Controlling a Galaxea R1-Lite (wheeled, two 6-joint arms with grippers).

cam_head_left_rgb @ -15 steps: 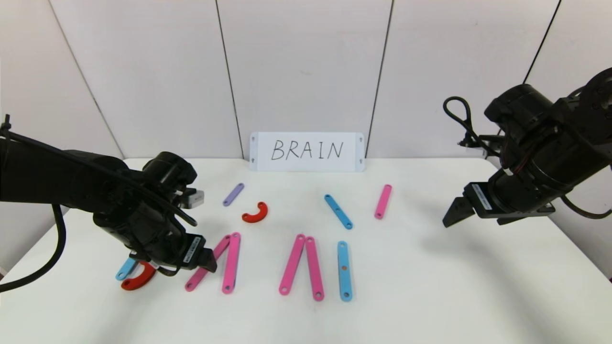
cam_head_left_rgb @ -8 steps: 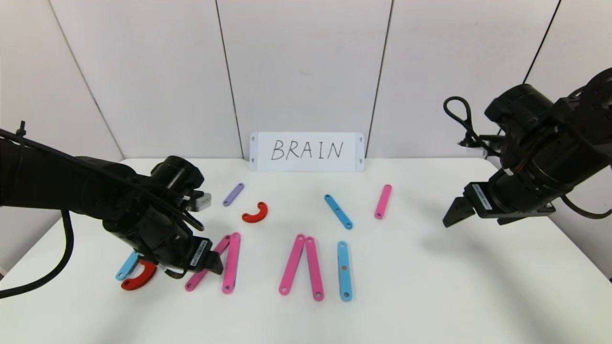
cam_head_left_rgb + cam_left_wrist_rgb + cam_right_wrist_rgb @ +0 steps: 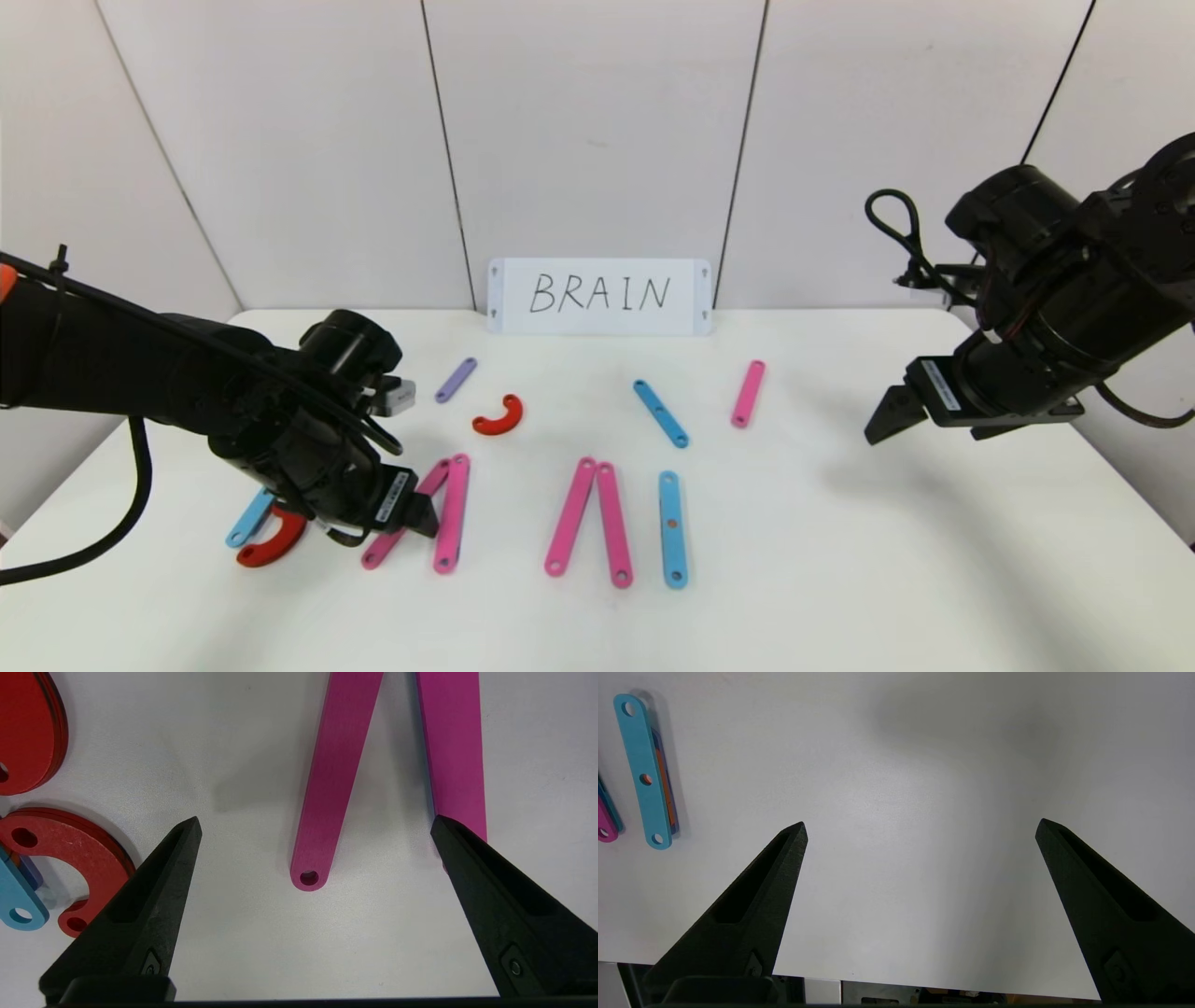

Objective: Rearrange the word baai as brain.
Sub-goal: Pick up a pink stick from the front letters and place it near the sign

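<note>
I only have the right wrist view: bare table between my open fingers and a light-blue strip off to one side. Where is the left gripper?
Observer: The left gripper is low over the first pink A, open, straddling the foot of its slanted pink strip.
Operator: Holding anything?
Observer: No; the left wrist view shows that strip lying flat on the table, untouched.
Operator: Any spare curves?
Observer: One red half-ring lies alone near the purple strip, in front of the BRAIN card.
</note>
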